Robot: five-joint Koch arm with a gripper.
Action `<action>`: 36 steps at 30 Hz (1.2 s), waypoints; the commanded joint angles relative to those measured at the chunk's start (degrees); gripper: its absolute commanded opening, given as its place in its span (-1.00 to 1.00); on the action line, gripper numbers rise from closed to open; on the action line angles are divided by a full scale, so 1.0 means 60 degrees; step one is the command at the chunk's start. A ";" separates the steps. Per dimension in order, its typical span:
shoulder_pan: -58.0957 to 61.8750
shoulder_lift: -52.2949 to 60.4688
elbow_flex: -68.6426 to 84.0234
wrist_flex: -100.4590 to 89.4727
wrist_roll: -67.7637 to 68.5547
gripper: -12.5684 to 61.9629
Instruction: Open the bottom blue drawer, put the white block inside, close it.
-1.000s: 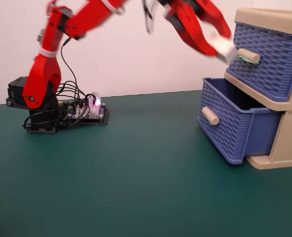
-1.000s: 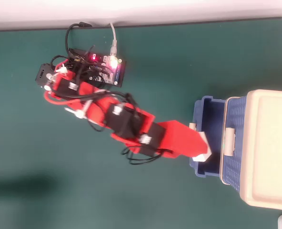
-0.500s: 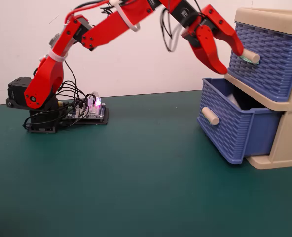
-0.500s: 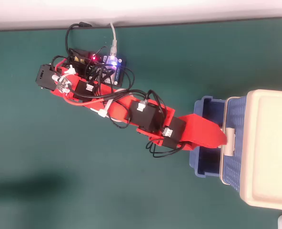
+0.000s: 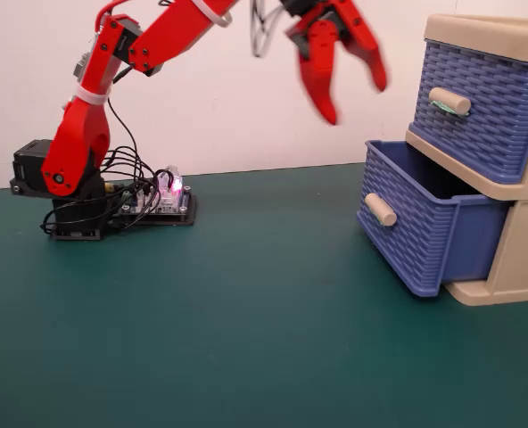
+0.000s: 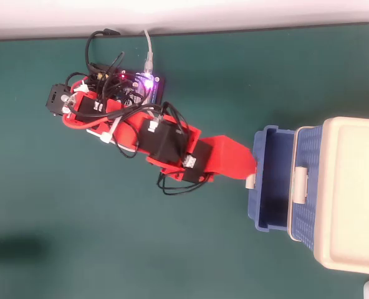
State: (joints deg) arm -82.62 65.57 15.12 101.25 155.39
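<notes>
Item 1, tool point(image 5: 353, 102): red, 2 prongs spread wide apart, nothing between them, raised high above the bench point(image 5: 246, 321). In the overhead view its tip hangs over the near lip of the open drawer.

Item 2, bottom blue drawer point(image 5: 424, 234): below and to the right of the tool in the fixed view, pulled well out of the beige cabinet point(image 5: 514, 259). Its plain peg handle point(image 5: 380, 209) sits almost directly under the tool tip.

Item 3, upper drawer point(image 5: 482, 102): level with the tool and to its right, closed, a green mark on its handle.

Item 4, white block: not visible in either view. The tool carries nothing and the bench around it shows no brick; the drawer's interior is dark in both views, so I cannot confirm it lies there, though that is the likely place.

Item 5, arm base and circuit board point(image 5: 161, 201): far behind the tool, lights on.

Status: opening done; placing judged probably done; closing not yet done. Remaining: bring the tool down to the drawer front and push it shut.
</notes>
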 commanded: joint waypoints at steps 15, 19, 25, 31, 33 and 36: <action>0.0088 -0.2080 -0.0352 0.0073 -0.0205 0.24; 0.0073 -0.2285 -0.0352 -0.1187 -0.0176 0.24; 0.0015 -0.2476 -0.0366 -0.2944 -0.0117 0.24; -0.0132 -0.3296 -0.0381 -0.5610 -0.0205 0.24; -0.0132 -0.3413 -0.0366 -0.6270 -0.0220 0.25; -0.0103 -0.3325 -0.0366 -0.6255 -0.0205 0.25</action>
State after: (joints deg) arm -82.18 43.86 15.38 69.70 154.69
